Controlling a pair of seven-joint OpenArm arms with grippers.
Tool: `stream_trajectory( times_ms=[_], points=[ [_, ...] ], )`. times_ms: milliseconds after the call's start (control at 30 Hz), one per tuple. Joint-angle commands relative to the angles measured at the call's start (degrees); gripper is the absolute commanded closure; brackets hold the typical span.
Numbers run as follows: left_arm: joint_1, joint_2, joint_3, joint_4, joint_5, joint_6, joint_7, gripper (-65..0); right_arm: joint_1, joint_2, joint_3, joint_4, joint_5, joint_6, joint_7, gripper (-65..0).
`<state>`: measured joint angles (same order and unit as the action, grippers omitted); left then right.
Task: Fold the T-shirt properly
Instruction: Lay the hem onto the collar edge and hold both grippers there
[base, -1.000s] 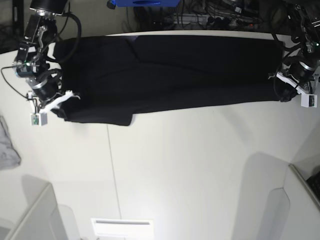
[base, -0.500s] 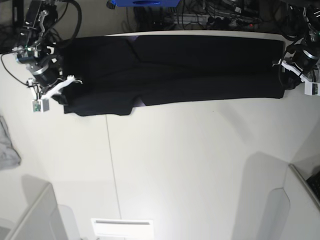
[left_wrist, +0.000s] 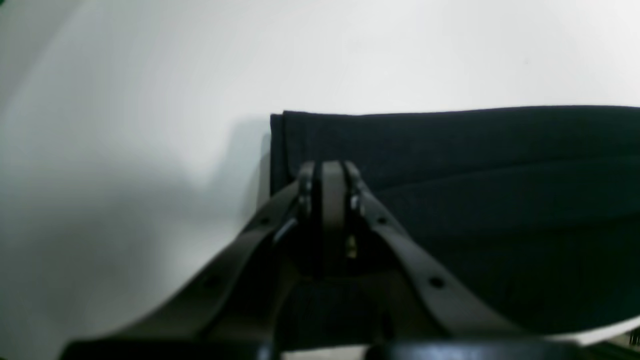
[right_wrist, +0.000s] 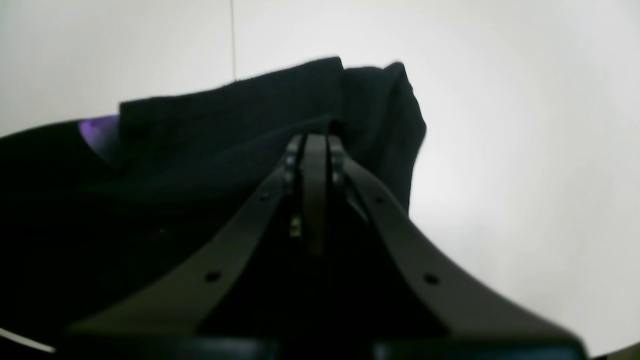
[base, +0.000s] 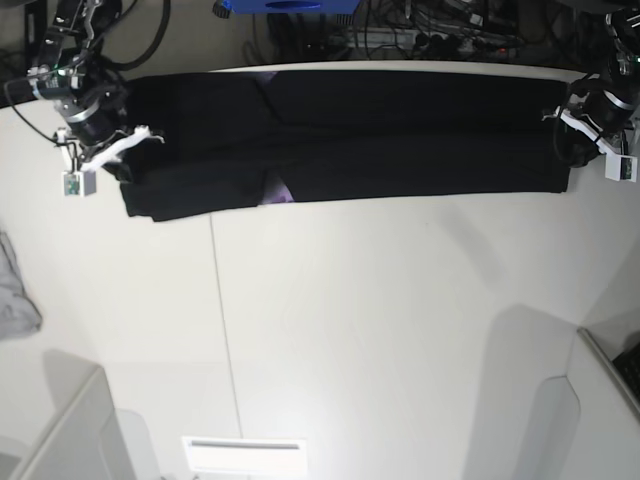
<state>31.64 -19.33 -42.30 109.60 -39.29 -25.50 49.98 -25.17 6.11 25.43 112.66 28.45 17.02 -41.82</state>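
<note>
I am working the lengthwise fold of the large black short-sleeved cloth T-shirt (base: 340, 140), which is held up as a long band over the far side of the white worktop (base: 380, 330), stretched between my two arms. My left gripper (left_wrist: 332, 172) is sitting on the hem end of the band, its fingers (left_wrist: 345, 185) pressed together on a pinch of the black cloth, just in from the neat stacked corner. My right gripper (right_wrist: 312, 145) is sitting on the other end, where the cloth is bunching up in a loose hump, and its fingers (right_wrist: 330, 160) are likewise closed on the fabric. A small patch of purple print is peeking out at the near edge in the base view (and again in the right wrist view), so I am judging that the layers are not lying flush there.

The band looks taut and fairly even, so I am reading this step as nearly complete. The next move is calling for both ends to be laid flat together, then released without dragging the cloth, and the sleeve end will need smoothing before any crosswise fold. A small grey cloth (base: 15, 290) is lying well apart at the worktop's edge.
</note>
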Motion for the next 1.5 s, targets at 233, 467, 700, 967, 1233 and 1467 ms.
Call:
stream_trajectory(
  times_ms=[233,467,700,967,1233,1467],
  points=[
    [1.29,-0.93,-0.55,0.95,-0.32,0.13,-1.32,0.0,-3.27,0.44,0.37,1.76,0.87,0.35,1.69,0.0],
    [3.22,-0.84,-0.55,0.95,-0.32,0.13,-1.40,0.0,-4.77,0.44,0.37,1.84,0.87,0.35,1.69,0.0],
    [3.75,-0.67,-0.47,0.60,-0.23,0.13,-1.49,0.0,-6.08,0.44,0.37,1.49,0.87,0.35,1.78,0.0],
    [4.45,-0.67,-0.11,0.42,1.53,0.13,-1.49,0.0,-6.88,0.44,0.37,1.14,0.70,0.17,1.78,0.0],
    [3.66,-0.93,-0.55,0.86,2.23,0.13,-1.40,0.0,-4.33,0.44,0.37,2.02,0.96,0.17,1.34,0.0],
    [2.25,-0.93,-2.31,0.86,2.14,0.13,-1.32,0.0,-3.71,0.44,5.91,2.20,9.14,0.17,1.34,0.0]
  ],
)
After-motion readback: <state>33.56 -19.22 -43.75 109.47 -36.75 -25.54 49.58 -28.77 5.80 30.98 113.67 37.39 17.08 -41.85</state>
